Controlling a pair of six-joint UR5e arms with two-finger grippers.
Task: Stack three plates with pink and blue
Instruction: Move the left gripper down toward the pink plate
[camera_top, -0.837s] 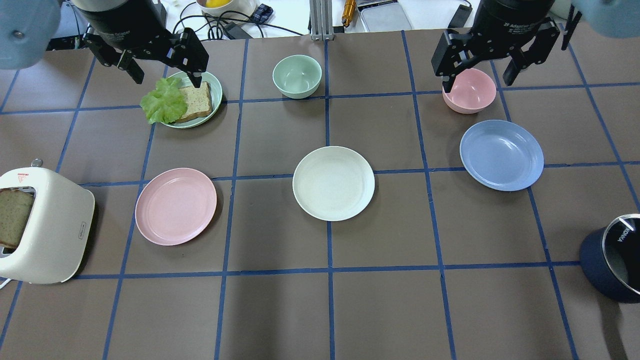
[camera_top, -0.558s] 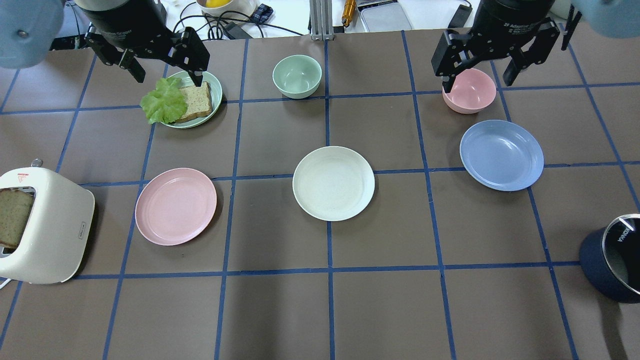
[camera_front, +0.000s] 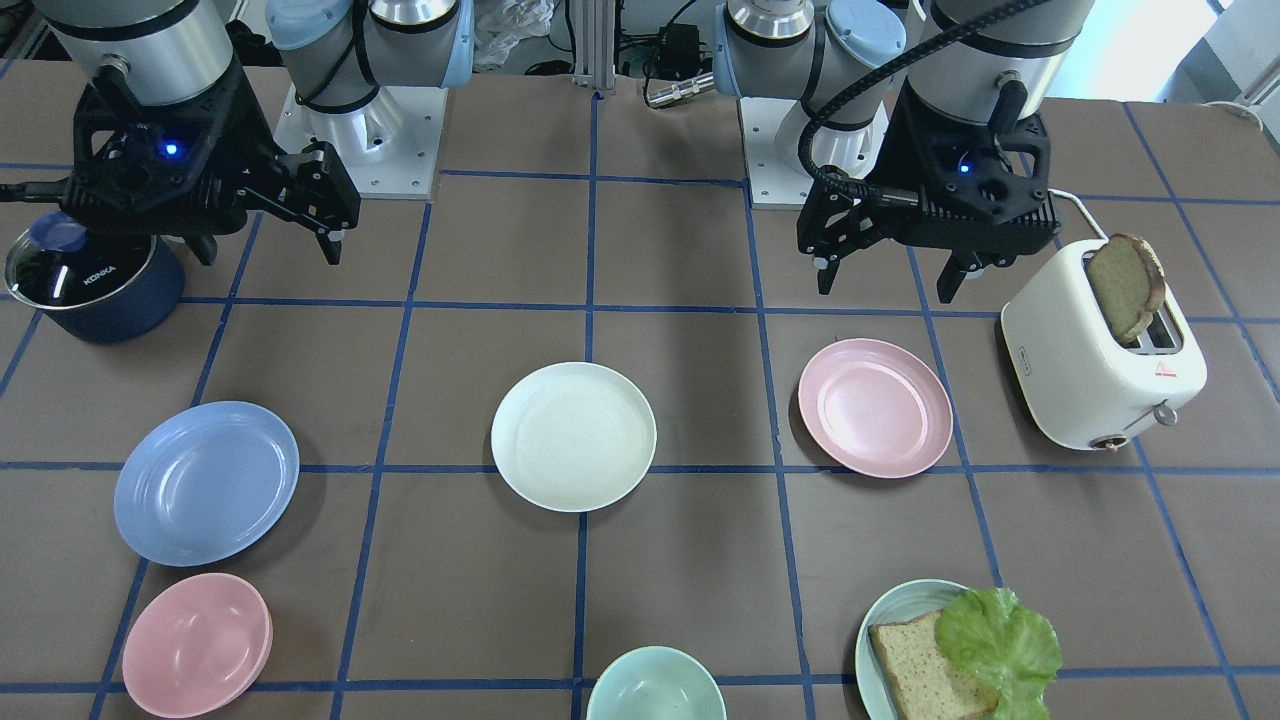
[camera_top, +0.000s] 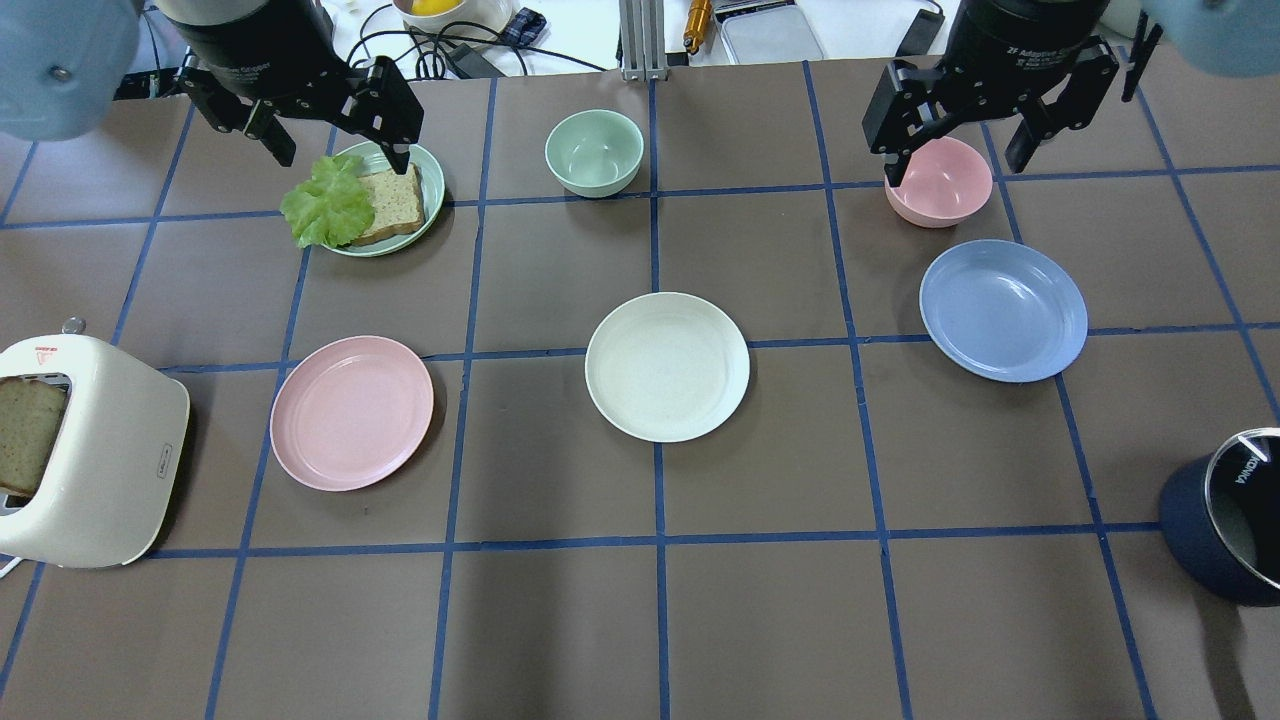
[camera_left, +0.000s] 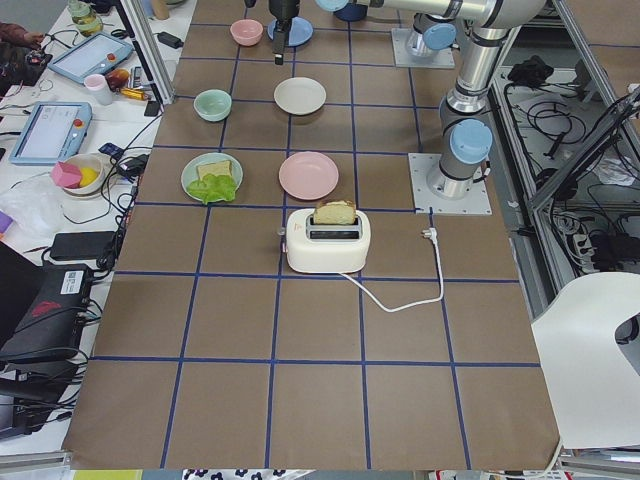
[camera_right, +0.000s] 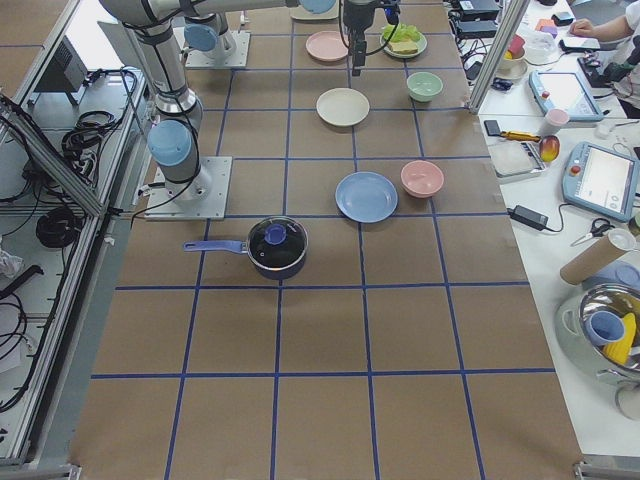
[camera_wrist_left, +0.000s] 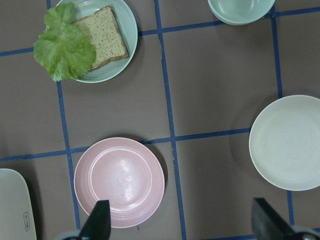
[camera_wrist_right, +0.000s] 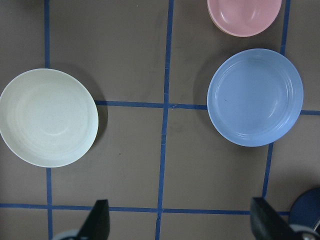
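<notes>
cream plate (camera_top: 667, 366): mid-table, flat, nothing on it; between the other two plates, well apart from both
pink plate (camera_top: 351, 412): on the robot's left side, flat and bare; near the toaster (camera_top: 95, 450), not touching it
blue plate (camera_top: 1003, 310): on the robot's right side, flat and bare; just beside the pink bowl (camera_top: 940, 185), and the right wrist view shows a thin gap between them
stack: not begun, each plate lies alone on the table (camera_top: 560, 620)
cut off: the pot (camera_top: 1220, 520) is clipped by the right edge of the overhead view and the toaster by its left edge; the mint plate (camera_top: 428, 195) and green bowl (camera_top: 594, 150) are clipped at the bottom of the front view
hidden: in the overhead view the left gripper's body covers the mint plate's far rim, and one right finger overlaps the pink bowl's rim
hard to see: the wrist views show only the finger ends at the bottom edge; in the side views both grippers are too small to judge
left gripper (camera_top: 343, 164): jaws wide apart, empty, raised off the table, touching nothing
right gripper (camera_top: 954, 172): jaws wide apart, empty, raised, touching nothing
toaster: a bread slice (camera_top: 25, 430) stands in its slot
</notes>
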